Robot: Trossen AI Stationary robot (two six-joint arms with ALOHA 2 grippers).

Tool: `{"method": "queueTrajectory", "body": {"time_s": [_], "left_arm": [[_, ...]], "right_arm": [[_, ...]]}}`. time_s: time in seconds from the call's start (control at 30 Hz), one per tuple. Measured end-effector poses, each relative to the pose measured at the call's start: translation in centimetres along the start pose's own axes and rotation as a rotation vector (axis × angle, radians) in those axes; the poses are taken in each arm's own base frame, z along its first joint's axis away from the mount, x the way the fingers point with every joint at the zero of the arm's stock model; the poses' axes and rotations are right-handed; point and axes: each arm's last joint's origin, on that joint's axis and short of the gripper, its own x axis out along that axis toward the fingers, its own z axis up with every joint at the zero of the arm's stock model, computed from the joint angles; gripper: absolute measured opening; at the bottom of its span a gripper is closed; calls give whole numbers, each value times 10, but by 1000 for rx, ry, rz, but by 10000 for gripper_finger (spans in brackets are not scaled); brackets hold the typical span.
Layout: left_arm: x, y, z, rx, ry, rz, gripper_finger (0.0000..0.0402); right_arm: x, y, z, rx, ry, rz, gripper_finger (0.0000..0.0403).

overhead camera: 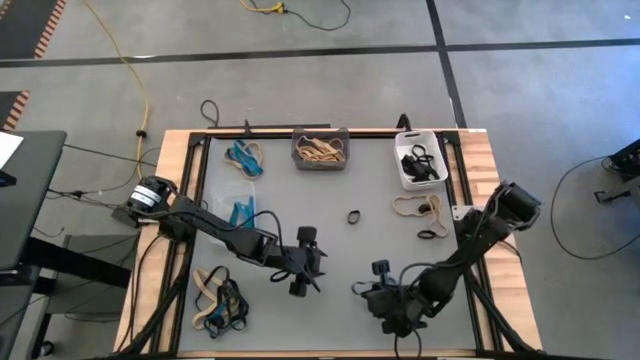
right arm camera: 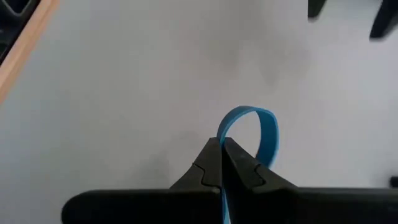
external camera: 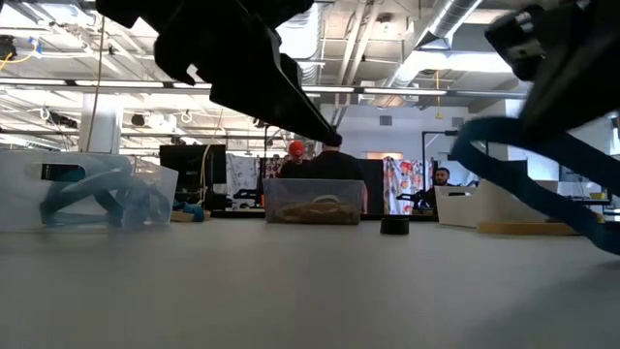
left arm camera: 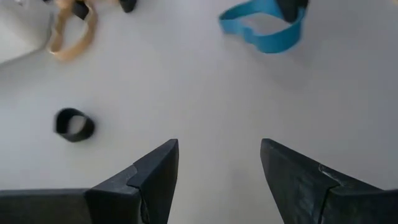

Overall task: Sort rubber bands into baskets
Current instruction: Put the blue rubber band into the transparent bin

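Across the bench from the clear basket, at the near edge and well apart from it, your right tool is pressed together on one blue rubber band. The fingers pinch one side of the loop, and the rest stands free beyond the tips, clear of the surface as far as the low view lets you judge.

That clear basket already holds blue bands, so it is probably where this one belongs. It sits at the left side, nearer than the far row, with the dark grey basket beside it and the white basket furthest from it.

The relation to watch is this: the clear basket lies diagonally away from your right tool, and your left arm stands between the two. Your left tool is partly open, holds nothing, and is the nearer of the two to the clear basket. Its camera sees, near the top of its view, the blue loop, which hangs with its long axis crosswise to the left tool's reach.

You can either carry the band past the left arm or pass it over, and passing looks shorter. A loose black band lies off to one side of the left tool's line.
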Motion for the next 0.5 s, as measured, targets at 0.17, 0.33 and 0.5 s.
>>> {"method": "queueTrajectory", "body": {"time_s": [0.17, 0.33, 0.5], "left_arm": [[-5, 6, 3, 38, -10, 52, 212], [-15, 16, 8, 38, -13, 81, 208], [-42, 31, 15, 29, 4, 136, 208]], "right_arm": [[-2, -6, 16, -31, -18, -8, 23], [-4, -12, 29, -51, -23, -18, 23], [-7, -17, 41, -75, -32, -26, 23]]}}
